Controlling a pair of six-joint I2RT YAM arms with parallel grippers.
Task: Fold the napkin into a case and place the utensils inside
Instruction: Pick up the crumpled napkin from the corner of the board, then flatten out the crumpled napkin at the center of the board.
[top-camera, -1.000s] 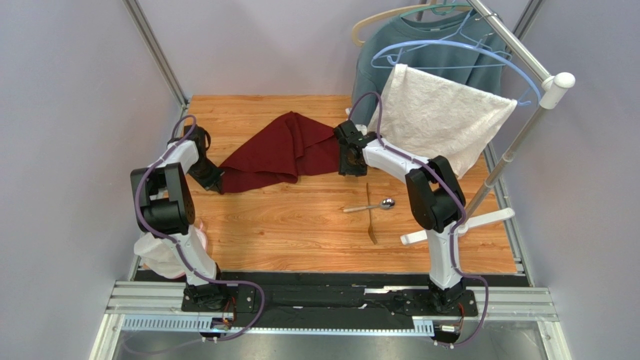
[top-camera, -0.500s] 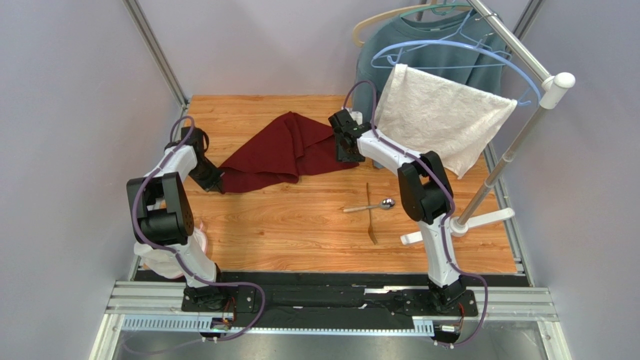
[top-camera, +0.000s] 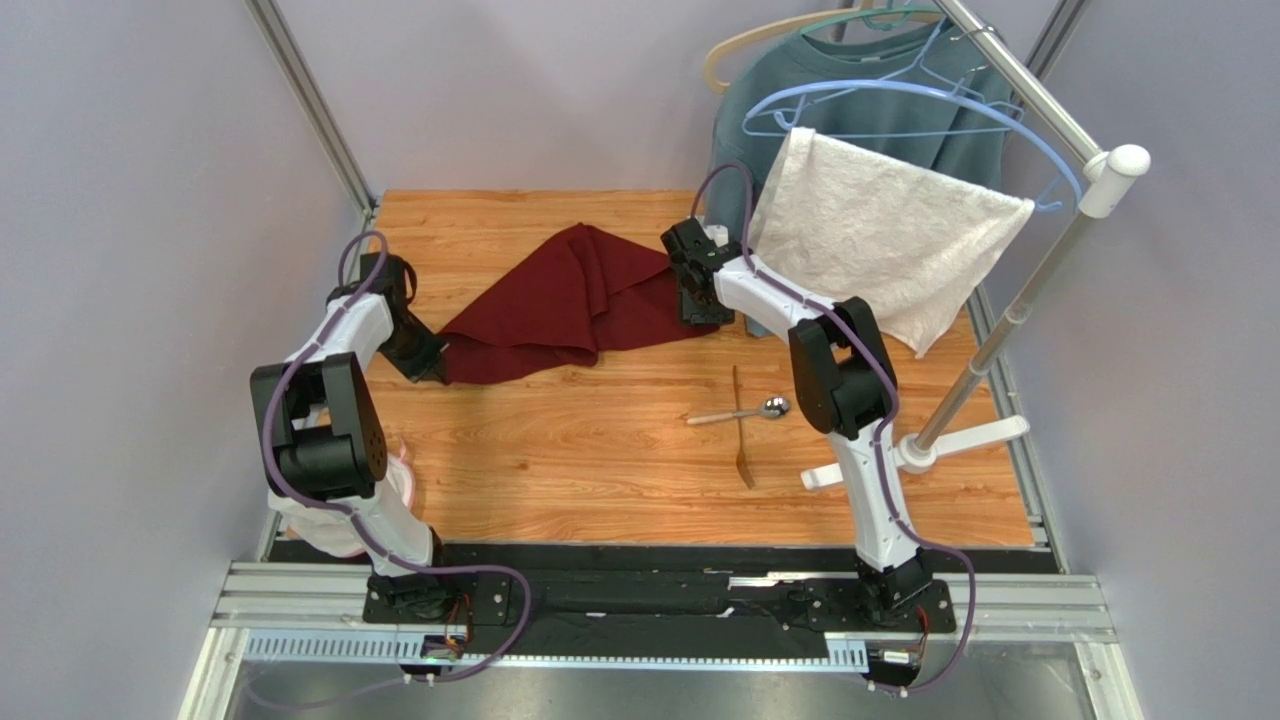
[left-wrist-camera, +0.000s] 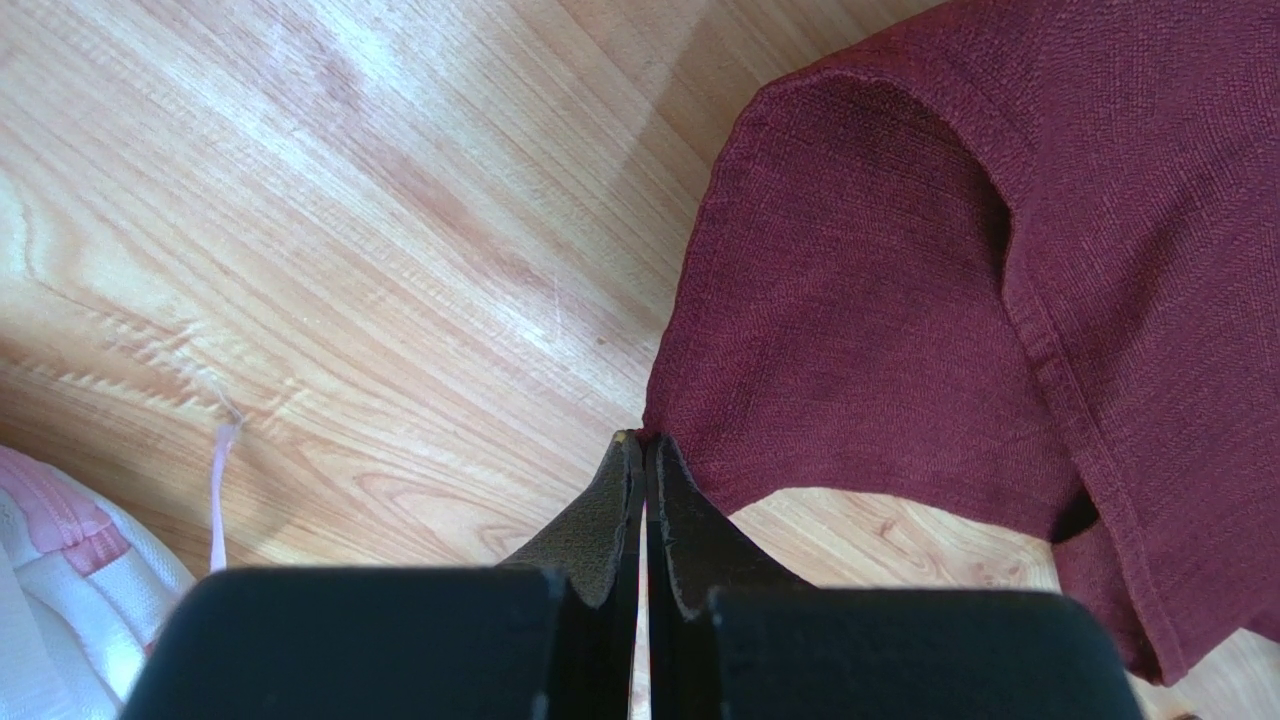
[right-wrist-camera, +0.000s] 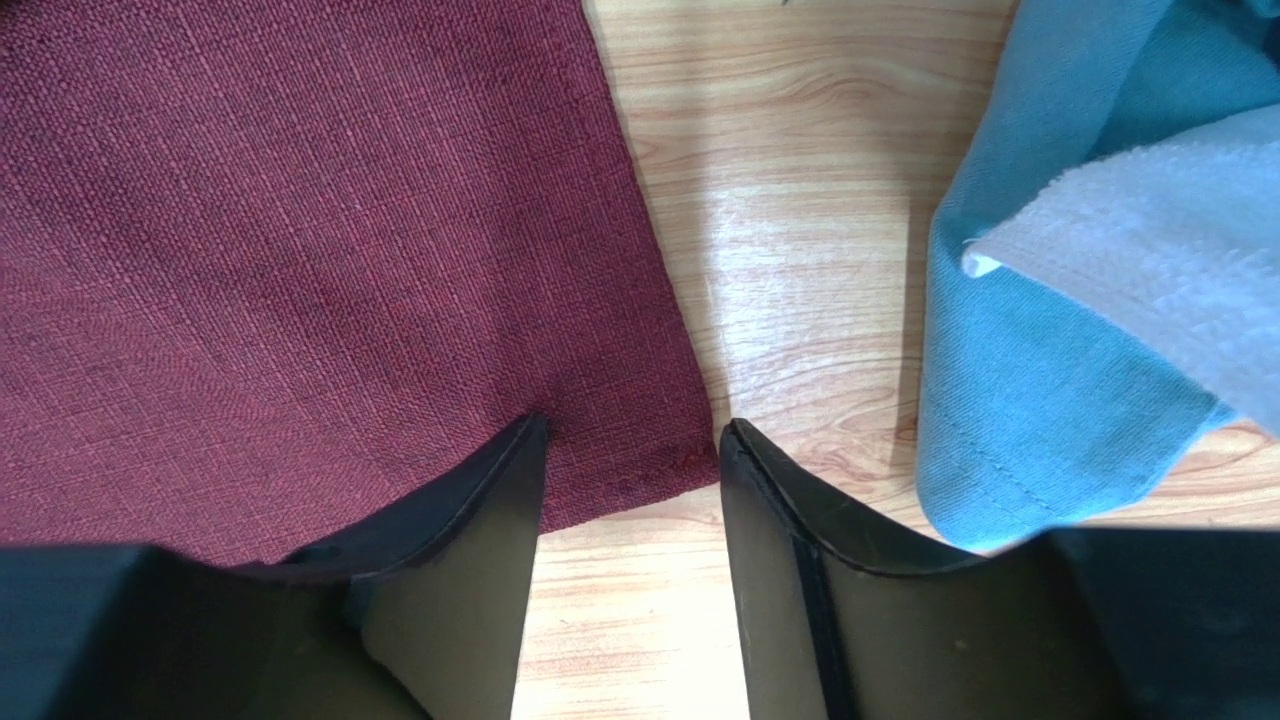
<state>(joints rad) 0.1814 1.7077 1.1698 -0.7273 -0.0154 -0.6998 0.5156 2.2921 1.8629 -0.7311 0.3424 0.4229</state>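
Top external: the napkin (top-camera: 579, 308) lies rumpled, seemingly a maroon triangle.

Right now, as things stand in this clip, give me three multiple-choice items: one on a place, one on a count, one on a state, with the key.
1. Where is the spoon?
A. on bare table, apart from the napkin
B. on the napkin
C. under the napkin

2. How many utensils lie on the table?
A. one
B. two
C. four

3. The right gripper is:
A. shut on the spoon
B. shut on the napkin
C. open over the napkin's corner

Key:
1 A, wood shows all round it.
2 B, spoon and fork, crossed.
3 C, its fingers stand apart astride the corner.
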